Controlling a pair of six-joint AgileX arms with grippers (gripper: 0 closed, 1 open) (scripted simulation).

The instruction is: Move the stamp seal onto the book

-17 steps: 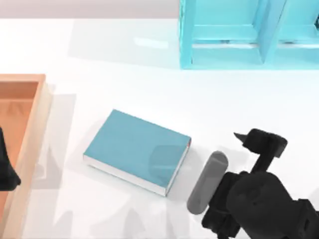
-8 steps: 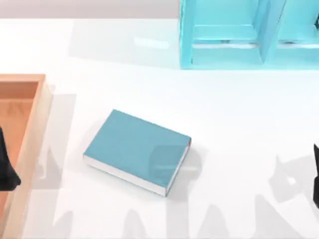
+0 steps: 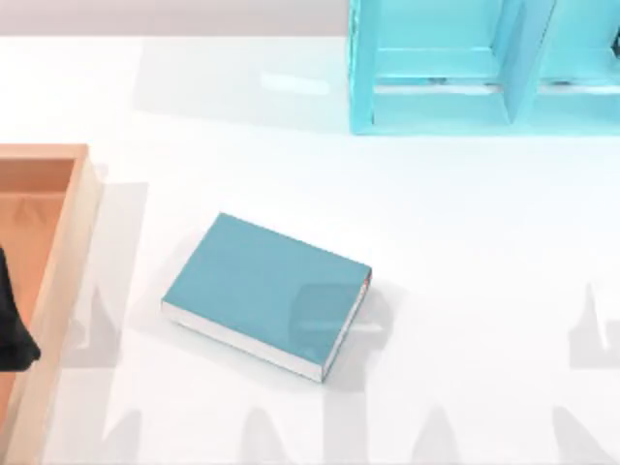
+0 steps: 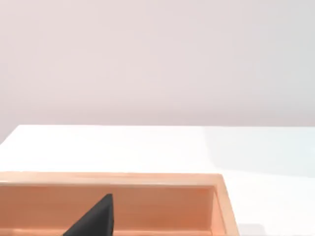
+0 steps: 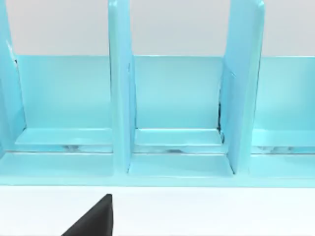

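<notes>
Jaws first: on neither arm can it be told whether they are open or shut, nor whether they hold anything. The left gripper (image 3: 12, 325) is a dark shape at the left edge of the top view, over a wooden tray (image 3: 70, 242) on the left of the worktop (image 3: 465, 223). The right gripper (image 5: 93, 221) appears as a dark wedge in the right wrist view, above the worktop and facing a turquoise shelf unit (image 5: 120, 98).

The book (image 3: 242, 281) lies flat near the middle of the worktop, turned at a slant, with white page edges along its near side and a touch of red at its right corner. A faint grey squarish patch sits on the near right part of its cover; what it is cannot be told.

The top view gives the whole layout: tray left, book in the middle, shelf unit at the far right. The left wrist view adds the tray's inner wall and the pale wall beyond the worktop. The right wrist view shows the shelf's upright dividers and compartments from the front.

A second ago the right arm stood over the worktop just right of the book. Half a second ago only a dark sliver of it remained at the right edge. Now that spot carries just a grey shadow (image 3: 591, 329). The book, the patch and the left gripper have not shifted.
</notes>
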